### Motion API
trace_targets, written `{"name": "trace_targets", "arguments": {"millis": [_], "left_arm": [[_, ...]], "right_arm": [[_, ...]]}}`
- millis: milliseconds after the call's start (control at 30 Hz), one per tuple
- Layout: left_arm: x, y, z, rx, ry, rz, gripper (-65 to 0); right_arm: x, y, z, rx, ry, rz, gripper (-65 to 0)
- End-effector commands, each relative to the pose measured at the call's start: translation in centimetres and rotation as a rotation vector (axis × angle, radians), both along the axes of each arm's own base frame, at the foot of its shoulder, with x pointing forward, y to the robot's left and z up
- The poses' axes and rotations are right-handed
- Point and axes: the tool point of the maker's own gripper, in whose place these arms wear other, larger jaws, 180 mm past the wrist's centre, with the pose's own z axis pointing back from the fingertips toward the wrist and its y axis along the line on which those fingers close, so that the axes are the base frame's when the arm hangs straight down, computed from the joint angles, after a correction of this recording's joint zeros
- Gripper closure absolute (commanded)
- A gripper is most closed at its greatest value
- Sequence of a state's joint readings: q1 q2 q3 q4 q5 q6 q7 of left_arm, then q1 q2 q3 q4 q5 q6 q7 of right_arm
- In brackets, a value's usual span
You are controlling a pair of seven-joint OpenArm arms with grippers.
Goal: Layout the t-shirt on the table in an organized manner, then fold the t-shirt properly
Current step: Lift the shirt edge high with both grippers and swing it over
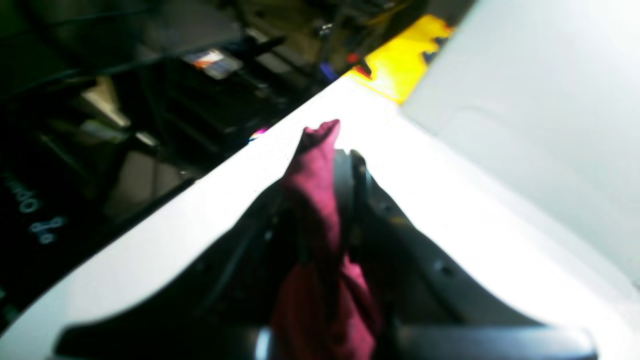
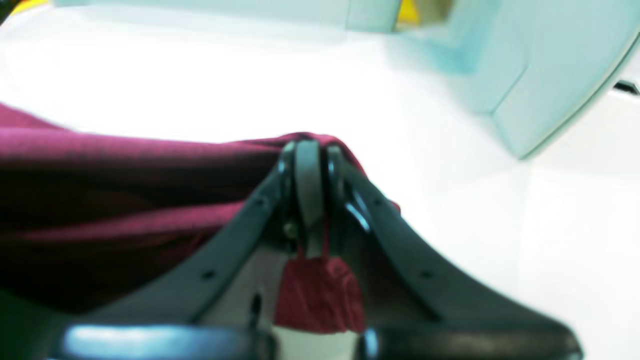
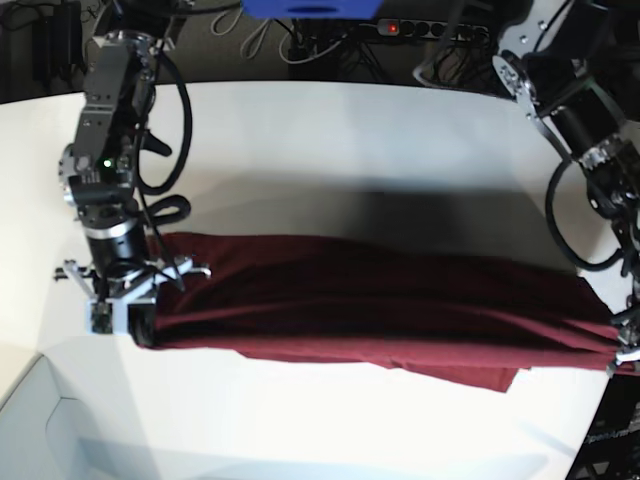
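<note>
White glossy table [image 3: 330,130] fills the base view, dark clutter and cables beyond its far edge; a pale boxy shape sits past the table in both wrist views, with a patch of yellow behind it.

T-shirt [image 3: 380,310] — dark maroon, no print — hangs as one long band across the near half of the table, stretched between the two arms; its lower edge sags toward the near table edge, and whether the middle rests on the surface or just clears it I cannot tell.

Right gripper [image 3: 125,295], at the end of the shirt nearer the pale box, is clamped narrow on bunched cloth; right wrist view shows fabric pinched in the closed jaws with a tuft poking through behind them.

Left gripper [image 1: 345,165], at the shirt's opposite end by the table's edge, is likewise pinched tight on a twisted corner; maroon cloth runs up between the jaws and out past the tips.

Judged step: spreading the shirt flat ahead of folding. To do it well — keep tension even between both ends so no new wrinkle forms; lower both ends level and together; lay the sagging edge first, then draw the band away from it so layers open rather than stack; release only once cloth lies fully on the table, not overhanging near the left gripper.
</note>
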State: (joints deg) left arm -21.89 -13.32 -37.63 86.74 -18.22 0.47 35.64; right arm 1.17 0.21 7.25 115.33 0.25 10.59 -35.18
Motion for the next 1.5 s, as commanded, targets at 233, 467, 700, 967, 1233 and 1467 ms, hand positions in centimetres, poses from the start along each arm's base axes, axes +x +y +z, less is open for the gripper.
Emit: {"name": "trace_targets", "arguments": {"millis": [233,467,700,967,1233,1467], "left_arm": [[4.5,0.3,4.9,-0.048,-0.117,-0.007,-0.4],[5.9,0.2,9.2,-0.062,-0.211,-0.015,-0.4],[4.6,-0.1,14.0,-0.005,-0.316,-0.011,-0.4],[3.5,-2.5,18.2,0.074,-0.413,-0.046,-0.4],[0.0,-4.1,23.9,0.157,-0.571,-0.038,-0.4],[-4.2,-3.6,26.5,0.228,-0.668,0.022,-0.4]], "right_arm": [[3.2,-0.2,5.5,0.003,-0.163,-0.004,0.0],[4.3,-0.4,7.4,0.004,-0.208,-0.007,0.0],[4.6,-0.2,9.9,0.005,-0.315,0.0,0.0],[4.0,0.3,13.4,0.005,-0.503,0.021,0.0],[3.2,-0.1,18.3,0.0,-0.707,0.017,0.0],[1.2,-0.5,21.2,0.007,-0.901,0.003,0.0]]}}
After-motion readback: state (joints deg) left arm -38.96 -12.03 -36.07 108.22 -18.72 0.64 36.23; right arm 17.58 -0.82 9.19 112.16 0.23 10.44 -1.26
